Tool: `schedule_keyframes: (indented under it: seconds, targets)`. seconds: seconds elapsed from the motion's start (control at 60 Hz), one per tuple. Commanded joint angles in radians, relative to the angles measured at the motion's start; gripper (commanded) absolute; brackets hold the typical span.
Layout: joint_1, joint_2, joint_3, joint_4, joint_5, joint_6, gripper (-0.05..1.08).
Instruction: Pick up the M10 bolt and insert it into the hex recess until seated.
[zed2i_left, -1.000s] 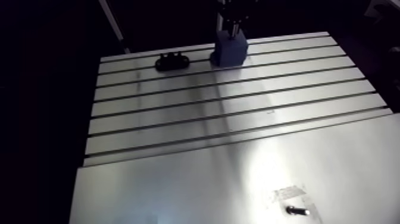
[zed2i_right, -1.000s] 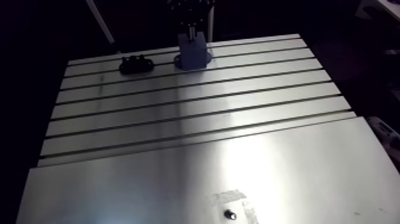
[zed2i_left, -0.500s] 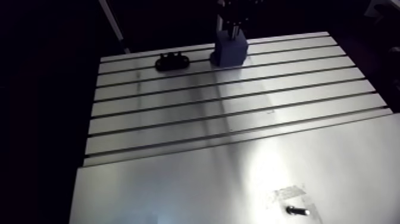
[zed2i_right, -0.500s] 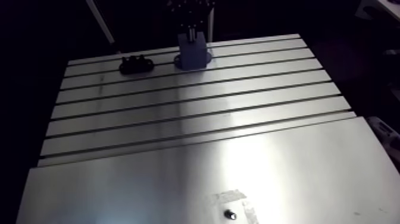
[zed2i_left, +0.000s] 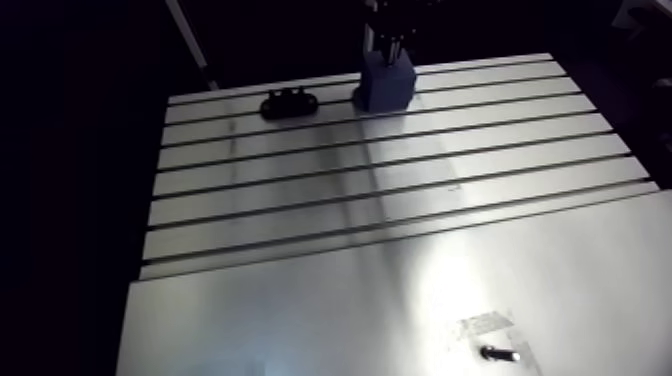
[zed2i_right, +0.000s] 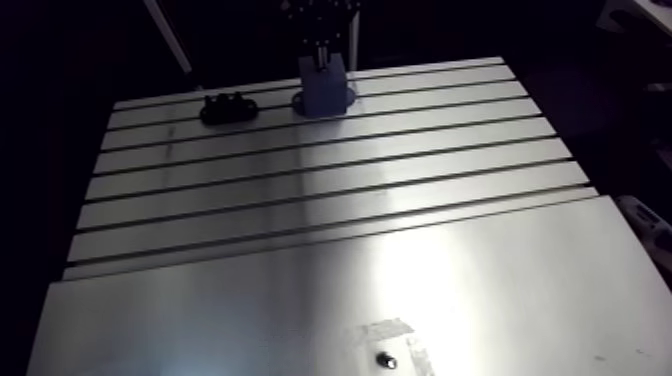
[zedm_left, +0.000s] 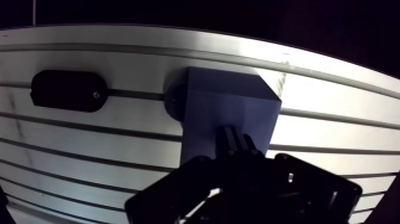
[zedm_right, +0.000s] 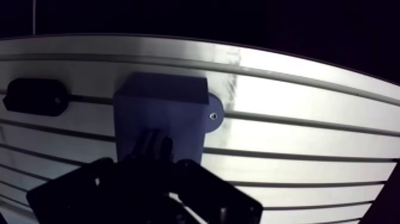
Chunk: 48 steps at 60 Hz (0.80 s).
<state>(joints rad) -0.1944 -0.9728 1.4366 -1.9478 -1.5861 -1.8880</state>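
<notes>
A blue block (zed2i_left: 386, 85) with a round foot stands at the far edge of the slotted table (zed2i_left: 400, 170). My gripper (zedm_left: 237, 142) hangs right over the block's top. In the wrist view its dark fingers (zedm_left: 229, 143) stand close together and press down onto the block's top face. A thin pale part of my gripper shows above the block in the arm view. The hex recess is hidden under the gripper.
A black oval fixture (zed2i_left: 289, 102) sits in a slot just left of the block. Nearer the camera lies a smooth plate (zed2i_left: 300, 320) with a small dark bolt-like thing (zed2i_left: 497, 352) next to a pale patch.
</notes>
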Motion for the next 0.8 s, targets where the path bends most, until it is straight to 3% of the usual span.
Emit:
schedule_keyframes:
  seconds: [0.017, 0.8]
  targets:
    - [-0.001, -0.002, 0.000, 0.002, 0.002, -0.001, 1.08]
    - [0.001, -0.020, -0.003, 0.014, -0.001, -0.001, 1.08]
